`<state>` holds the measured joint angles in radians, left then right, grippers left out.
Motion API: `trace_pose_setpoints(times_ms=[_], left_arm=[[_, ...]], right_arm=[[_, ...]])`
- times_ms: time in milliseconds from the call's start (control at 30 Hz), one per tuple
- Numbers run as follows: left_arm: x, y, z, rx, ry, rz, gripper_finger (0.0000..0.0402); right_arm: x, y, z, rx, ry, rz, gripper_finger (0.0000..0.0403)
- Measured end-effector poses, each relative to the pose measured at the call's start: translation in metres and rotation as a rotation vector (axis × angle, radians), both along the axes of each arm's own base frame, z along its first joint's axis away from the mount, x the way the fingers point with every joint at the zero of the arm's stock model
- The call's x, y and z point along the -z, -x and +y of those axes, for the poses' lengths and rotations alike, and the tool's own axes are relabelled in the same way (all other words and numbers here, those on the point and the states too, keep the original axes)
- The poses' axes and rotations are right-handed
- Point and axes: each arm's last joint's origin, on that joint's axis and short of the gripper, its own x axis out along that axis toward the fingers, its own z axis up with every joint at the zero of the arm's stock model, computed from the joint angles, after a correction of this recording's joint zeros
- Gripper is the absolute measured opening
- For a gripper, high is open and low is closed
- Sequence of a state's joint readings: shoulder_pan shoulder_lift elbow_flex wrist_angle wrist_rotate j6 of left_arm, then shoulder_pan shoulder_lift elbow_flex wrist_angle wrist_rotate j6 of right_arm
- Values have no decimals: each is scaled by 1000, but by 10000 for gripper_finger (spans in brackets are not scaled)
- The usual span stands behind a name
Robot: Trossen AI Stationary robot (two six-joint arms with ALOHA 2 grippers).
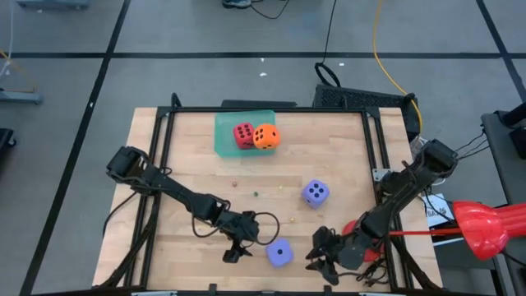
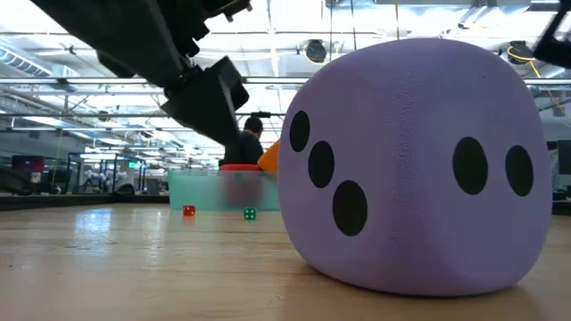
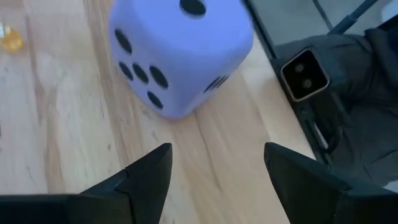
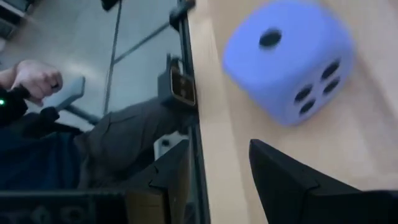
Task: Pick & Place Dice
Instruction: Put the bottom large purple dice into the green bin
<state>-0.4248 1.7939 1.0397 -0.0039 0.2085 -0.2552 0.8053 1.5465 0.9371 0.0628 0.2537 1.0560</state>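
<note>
your left gripper (image 1: 237, 249) hangs low over the near edge of the wooden table (image 1: 189, 164), its two dark fingers (image 3: 146, 177) spread apart with nothing between them. just beside it, toward the right arm, sits one purple-blue die (image 1: 279, 253), resting on the bare wood and touching neither arm; in the left wrist view that die (image 3: 180, 53) lies just ahead of the open fingertips, one pip on top. your right gripper (image 1: 322, 256) flanks the same die from the other side, also near the table's front edge, and its fingers (image 4: 292, 180) stand apart and empty too, the cube (image 4: 287, 59) showing beyond them in the right wrist view. in the low view this die (image 2: 415, 165) fills the foreground, a three-pip face turned to the camera.

the second purple-blue die (image 1: 316, 193) rests mid-table, well apart from both grippers, on the right arm's side. the red die (image 1: 243, 134) and the orange die (image 1: 265, 136) sit side by side, touching, in the teal-green bin (image 1: 226, 136) at the far edge of the table. a few tiny coloured specks (image 1: 256, 194) lie on the wood near the middle; they look like miniature dice, though the high view is too small to be sure.

a person's hand (image 4: 34, 78) shows beyond the table's edge in the right wrist view.
</note>
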Motion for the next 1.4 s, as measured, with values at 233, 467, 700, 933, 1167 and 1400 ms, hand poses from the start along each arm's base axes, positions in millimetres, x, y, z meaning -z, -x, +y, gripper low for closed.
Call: trace_pose_setpoints(times_ms=[233, 467, 700, 933, 1167, 1400], left_arm=[[0, -2, 2, -14, -19, -21, 267], [0, -6, 11, -39, -26, -20, 267], [0, -10, 23, -61, -39, -22, 267], [12, -15, 34, -92, -55, 23, 267], [32, -25, 34, -60, 11, 30, 267], [42, -21, 35, -47, 47, 143, 267]], right_arm=[[19, -14, 9, -60, -125, 64, 153], [50, -32, 5, -26, -142, 154, 153], [66, -45, -8, 29, -117, 186, 153], [64, -54, -18, 36, -92, 148, 153], [62, -62, -27, 39, -75, 107, 153], [63, -63, -29, 41, -63, 112, 153]])
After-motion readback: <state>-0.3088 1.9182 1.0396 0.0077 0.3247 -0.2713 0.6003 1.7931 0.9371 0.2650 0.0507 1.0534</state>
